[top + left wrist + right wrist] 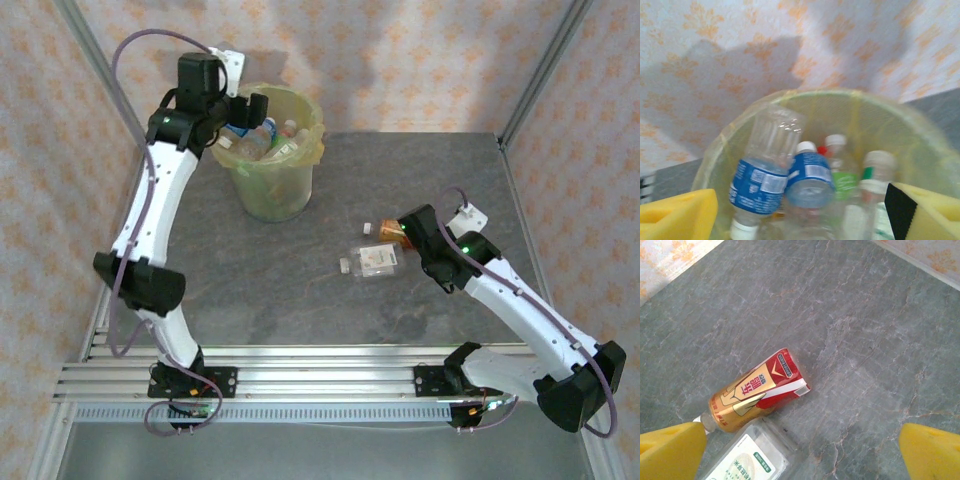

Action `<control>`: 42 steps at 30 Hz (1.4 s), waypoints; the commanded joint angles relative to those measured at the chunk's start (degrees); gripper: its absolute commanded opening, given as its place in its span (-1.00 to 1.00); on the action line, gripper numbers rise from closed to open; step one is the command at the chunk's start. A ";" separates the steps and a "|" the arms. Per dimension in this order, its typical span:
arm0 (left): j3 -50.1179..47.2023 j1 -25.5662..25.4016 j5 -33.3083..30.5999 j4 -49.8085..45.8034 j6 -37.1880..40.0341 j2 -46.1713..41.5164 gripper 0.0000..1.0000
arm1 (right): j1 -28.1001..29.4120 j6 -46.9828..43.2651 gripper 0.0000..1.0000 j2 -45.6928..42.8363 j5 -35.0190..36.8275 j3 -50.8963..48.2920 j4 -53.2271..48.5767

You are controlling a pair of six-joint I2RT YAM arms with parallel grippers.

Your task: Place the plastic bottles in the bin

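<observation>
Left claw (247, 112) spread wide over the bin (300, 185); right claw (398, 233) spread wide over two loose bottles on the table (250, 290).

Left wrist view: left claw (801, 210) has its yellow pads (675, 215) far apart with nothing pinched. The bin rim (815, 94) lies just below, and a blue-labelled bottle (762, 175) sits tilted cap-down inside among other plastic bottles (840, 175). Right wrist view: right claw (800, 455) is fully parted and touches nothing. The red-and-gold bottle (757, 390) lies on its side ahead of the pads, nearer the picture-left pad. The white-labelled bottle (747, 460) lies just beside it, between the pads at the frame's lower edge. From above, both loose bottles (372, 260) lie on the table well apart from the bin, right of it, at the right claw's tips.
</observation>
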 commanded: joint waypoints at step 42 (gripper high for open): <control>-66.97 -29.30 -2.94 33.11 -14.92 -30.18 1.00 | -7.87 -2.05 0.90 13.80 -31.43 -14.48 27.66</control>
